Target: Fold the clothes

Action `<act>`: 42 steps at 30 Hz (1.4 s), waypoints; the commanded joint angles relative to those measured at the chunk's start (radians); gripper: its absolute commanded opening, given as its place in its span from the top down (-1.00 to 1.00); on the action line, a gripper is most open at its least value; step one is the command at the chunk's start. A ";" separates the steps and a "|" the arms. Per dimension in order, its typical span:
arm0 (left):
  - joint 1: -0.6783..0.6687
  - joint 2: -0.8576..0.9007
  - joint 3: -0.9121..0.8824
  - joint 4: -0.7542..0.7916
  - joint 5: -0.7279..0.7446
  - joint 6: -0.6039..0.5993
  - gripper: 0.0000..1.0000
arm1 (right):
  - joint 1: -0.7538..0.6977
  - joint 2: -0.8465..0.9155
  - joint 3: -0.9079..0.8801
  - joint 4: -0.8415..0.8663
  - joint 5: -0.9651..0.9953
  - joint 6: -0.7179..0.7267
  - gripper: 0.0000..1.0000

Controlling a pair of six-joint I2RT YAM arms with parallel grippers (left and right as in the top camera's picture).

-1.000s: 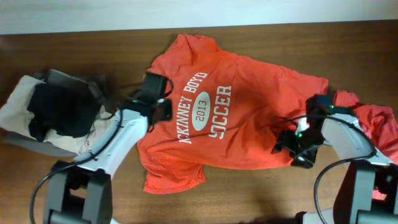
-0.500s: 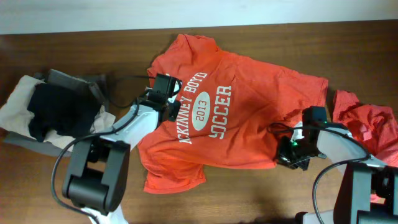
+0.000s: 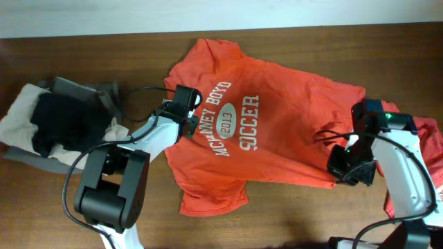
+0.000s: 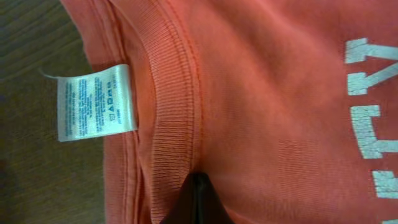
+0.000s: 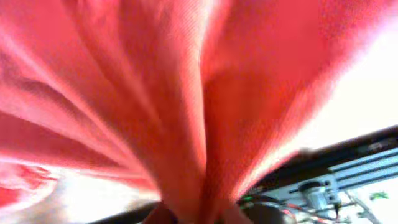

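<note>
Across the middle of the table [image 3: 104, 48] lies the T-shirt [image 3: 277, 138], spread printed side up. Its long axis runs roughly from 9 o'clock to 3 o'clock: the collar [image 4: 174, 124] sits at the 9 o'clock end, the hem at the 3 o'clock end, and the sleeves point to 12 and 6.

The right gripper [image 3: 346, 169] is at the hem's near corner, about 4 o'clock from the print. It is clamped on the cloth, and its wrist view shows the fabric gathered into folds that run down between the jaws. The left gripper [image 4: 199, 199] is at the collar end, beside the ribbing and the care label [image 4: 93, 102]. Its fingers are closed together, but whether any cloth is caught between them cannot be told.

With one arm at each end of that axis, the next fold probably depends on the right arm carrying the hem toward 9 o'clock.

A second red garment [image 3: 429, 138] lies crumpled at 3 o'clock, partly behind the right arm. At 9 o'clock a grey holder [image 3: 73, 88], its shape unclear, has a black cloth [image 3: 66, 121] and a pale cloth [image 3: 21, 114] in it.
</note>
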 commanded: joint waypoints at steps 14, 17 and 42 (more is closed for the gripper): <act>0.169 0.027 -0.003 -0.085 -0.172 -0.110 1.00 | 0.029 -0.004 -0.012 0.136 -0.074 0.006 -0.57; 0.206 0.027 0.002 -0.097 -0.170 -0.114 1.00 | 0.030 0.002 -0.012 0.235 -0.074 0.005 -0.66; 0.132 0.010 0.357 -0.428 -0.097 -0.136 0.99 | 0.030 0.577 -0.009 1.109 -0.072 -0.072 0.92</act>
